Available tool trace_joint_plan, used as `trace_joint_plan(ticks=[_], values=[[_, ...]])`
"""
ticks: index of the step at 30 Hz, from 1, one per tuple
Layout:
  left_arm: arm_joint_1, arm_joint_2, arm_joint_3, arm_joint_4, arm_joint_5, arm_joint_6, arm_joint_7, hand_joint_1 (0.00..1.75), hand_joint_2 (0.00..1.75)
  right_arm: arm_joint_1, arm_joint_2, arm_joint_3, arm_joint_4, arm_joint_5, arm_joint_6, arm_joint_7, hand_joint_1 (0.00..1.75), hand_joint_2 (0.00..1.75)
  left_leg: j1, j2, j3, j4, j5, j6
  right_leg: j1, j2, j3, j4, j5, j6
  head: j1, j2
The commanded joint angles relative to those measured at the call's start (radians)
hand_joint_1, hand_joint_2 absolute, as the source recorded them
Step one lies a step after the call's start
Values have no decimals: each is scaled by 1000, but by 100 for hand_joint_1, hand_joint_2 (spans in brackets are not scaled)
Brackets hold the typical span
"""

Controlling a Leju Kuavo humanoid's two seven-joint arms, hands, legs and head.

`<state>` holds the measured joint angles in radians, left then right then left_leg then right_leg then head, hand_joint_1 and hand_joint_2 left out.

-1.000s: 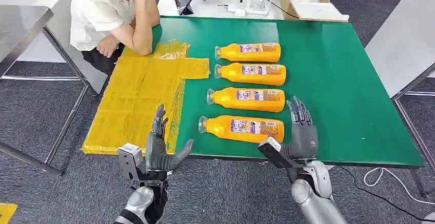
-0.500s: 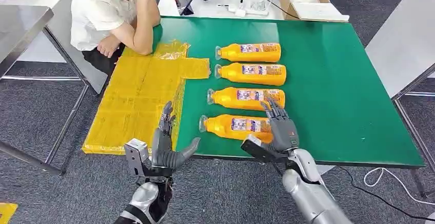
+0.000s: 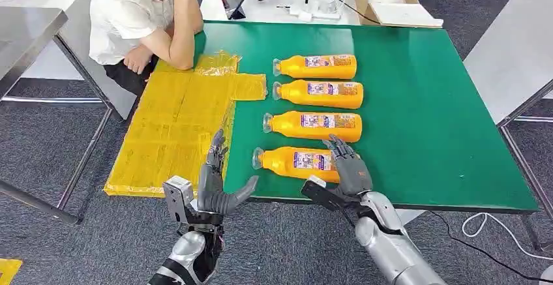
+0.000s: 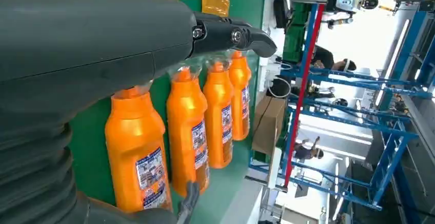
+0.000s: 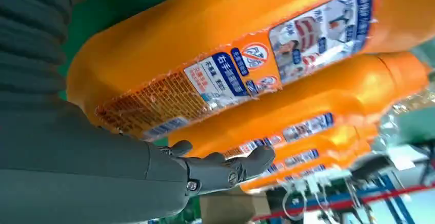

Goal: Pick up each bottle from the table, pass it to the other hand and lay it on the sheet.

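Head view: four orange bottles lie on their sides in a column at frame centre on the green table (image 3: 424, 102), caps pointing to frame left. The nearest bottle (image 3: 298, 162) is lowest in the frame, close to the table's front edge.

Right hand (image 3: 349, 167) sits over the base end of the nearest bottle, lower centre-right of frame. Its fingers (image 3: 339, 147) reach across the top of the bottle's body and cover the right end of the label; they are spread and slightly bent, not wrapped under. In the right wrist view the nearest bottle (image 5: 231, 55) fills the upper half of the frame, and a finger (image 5: 225, 170) lies below it with a gap showing between them. Contact of the fingers with the bottle looks likely but cannot be confirmed; no closed grasp is visible.

Left hand (image 3: 214, 184) is at lower centre-left, off the table's front edge, fingers straight and apart, thumb out toward frame right, holding nothing. It is just left of the nearest bottle's cap and apart from it.

The yellow sheet (image 3: 176, 128) covers the table's left part, left of the bottle column. A seated person (image 3: 140, 17) leans an elbow on the table at upper left.
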<state>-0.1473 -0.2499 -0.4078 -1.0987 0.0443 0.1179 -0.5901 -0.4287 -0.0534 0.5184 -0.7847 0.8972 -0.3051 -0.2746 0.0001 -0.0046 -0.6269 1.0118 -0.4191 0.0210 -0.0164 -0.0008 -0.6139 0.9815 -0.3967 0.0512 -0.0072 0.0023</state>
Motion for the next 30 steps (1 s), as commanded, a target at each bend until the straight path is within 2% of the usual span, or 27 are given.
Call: trace_joint_plan(ticks=[1,3,6,9,14,18,19,20,21,22,30], values=[[-23,21,-5,45,1,8,6,0,175,-122,-1,101,142,78,52,173,0,175,0,2,6,0,-3,-2,1,2,6,0,-2,-3,0,0],[-15,20,8,35,-9,17,11,0,175,-147,7,132,150,144,57,270,0,175,0,2,3,-1,-1,-1,0,2,3,0,-1,-1,0,0],[-13,20,10,34,-10,16,11,0,175,-151,9,131,149,145,62,272,0,175,0,2,4,-1,-1,-1,0,2,4,0,-1,-2,0,0],[-7,17,19,31,-20,22,17,0,175,-157,5,162,135,214,35,343,0,175,0,2,4,-1,-1,-1,0,2,3,0,-1,-2,0,0],[0,18,28,31,-30,19,21,0,175,-155,22,152,139,215,80,347,0,175,0,2,5,-1,-1,-1,0,2,4,0,-1,-2,0,0],[-8,16,33,42,-34,14,23,0,175,-184,28,154,202,193,163,341,0,175,0,1,3,-1,-1,-1,0,1,3,0,-1,-1,0,0],[-9,16,33,45,-34,13,24,0,175,-188,31,150,211,178,185,329,93,175,0,2,6,-1,-2,-1,1,2,5,0,-2,-2,0,0],[-9,16,33,45,-34,13,24,0,175,-188,31,150,211,178,185,329,143,175,1,2,7,0,-2,-2,1,2,7,0,-2,-3,0,0],[-10,16,34,47,-34,13,24,0,175,-191,29,149,212,176,188,327,143,175,1,2,6,-1,-1,-1,1,1,5,-1,-1,-2,0,0],[-10,16,33,49,-35,13,24,0,175,-193,30,147,215,170,197,321,175,175,1,2,7,-1,-2,-2,1,2,7,-1,-2,-3,0,0],[-10,16,36,49,-38,14,23,0,175,-188,37,154,215,140,222,290,175,175,1,1,7,-1,-1,-1,1,0,6,-1,-2,-2,0,0]])
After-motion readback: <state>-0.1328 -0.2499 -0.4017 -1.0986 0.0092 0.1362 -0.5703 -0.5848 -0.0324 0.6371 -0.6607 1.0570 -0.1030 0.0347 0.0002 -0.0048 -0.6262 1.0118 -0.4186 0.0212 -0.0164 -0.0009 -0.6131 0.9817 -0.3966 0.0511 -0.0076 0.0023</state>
